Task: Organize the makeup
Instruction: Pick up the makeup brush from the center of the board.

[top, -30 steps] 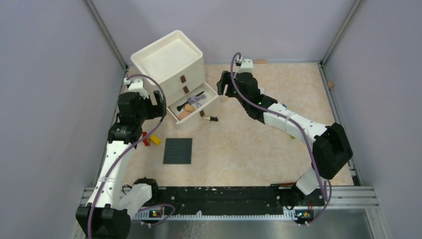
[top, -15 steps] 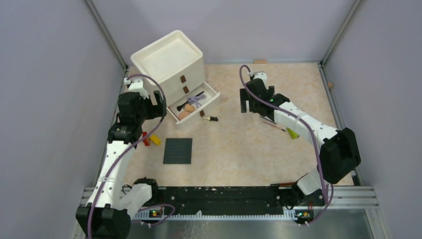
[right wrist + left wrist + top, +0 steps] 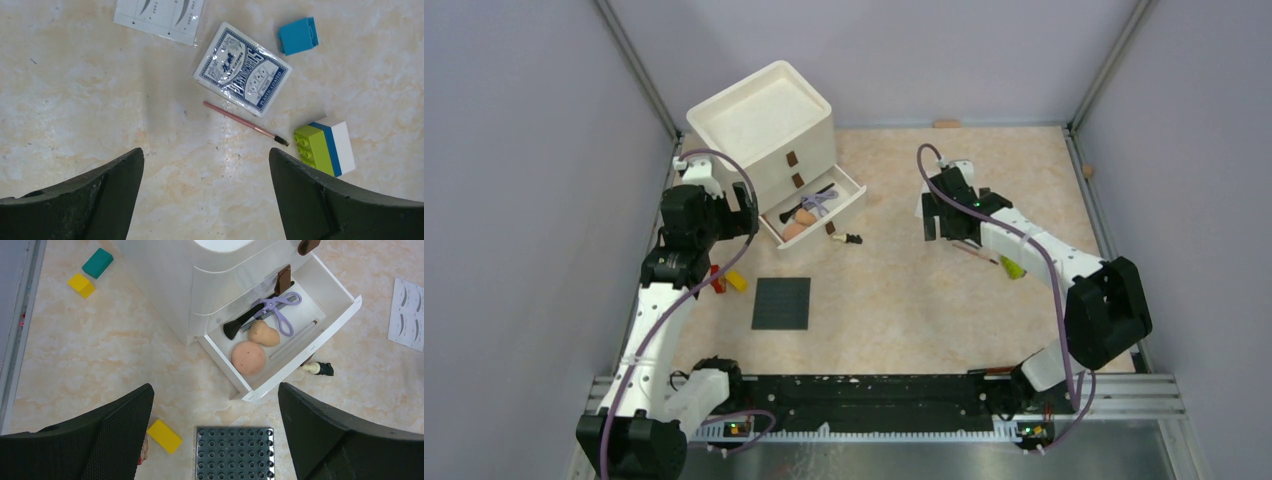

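In the reaching step, my right gripper [image 3: 205, 157] hangs wide and empty over the thin pink pencil [image 3: 245, 123]; next I should lower and pinch its shaft.

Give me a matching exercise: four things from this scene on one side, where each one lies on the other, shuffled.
Things
1. peach puff
2. pink pencil
3. teal brick
4. small black-capped bottle

Places
A. beside the deck of cards
B. just outside the front of the open drawer
C. inside the drawer
D. next to a yellow brick

Pairs: 1-C, 2-A, 3-D, 4-B
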{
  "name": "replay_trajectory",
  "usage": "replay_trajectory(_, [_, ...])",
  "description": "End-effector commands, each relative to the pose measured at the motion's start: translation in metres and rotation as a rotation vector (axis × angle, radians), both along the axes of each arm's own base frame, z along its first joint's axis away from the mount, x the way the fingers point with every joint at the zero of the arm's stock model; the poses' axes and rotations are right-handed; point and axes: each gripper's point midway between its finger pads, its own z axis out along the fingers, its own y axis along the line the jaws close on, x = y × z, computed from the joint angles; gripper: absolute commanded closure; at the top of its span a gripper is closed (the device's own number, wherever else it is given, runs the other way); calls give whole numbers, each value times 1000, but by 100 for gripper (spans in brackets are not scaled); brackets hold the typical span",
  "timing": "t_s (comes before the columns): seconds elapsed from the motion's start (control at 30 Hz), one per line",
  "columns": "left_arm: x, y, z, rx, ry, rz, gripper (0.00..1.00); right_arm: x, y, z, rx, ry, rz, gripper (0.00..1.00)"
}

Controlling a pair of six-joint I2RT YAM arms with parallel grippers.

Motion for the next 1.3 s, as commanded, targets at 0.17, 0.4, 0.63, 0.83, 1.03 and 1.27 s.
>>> replay_trajectory(0.17, [4,-1,9,-4,-33,-3,1,4,-10,3,76,-16,-68,7])
replay_trajectory(0.4, [4,-3,7,-9,-30,-14,1,5,-23,-5,137,9,-128,7])
replay_trajectory(0.63, [5,-5,7,-11,-29,-22,1,9,-33,-3,283,-27,-158,8])
replay_trajectory(0.83, [4,-4,7,-8,-31,-16,1,21,-51,-11,322,-29,-204,9])
replay_trajectory(1.03, [4,-5,6,-9,-27,-22,1,45,-66,-17,326,-31,-249,9])
replay_trajectory(1.27, [4,-4,7,-7,-30,-18,1,46,-57,-31,327,34,-169,10])
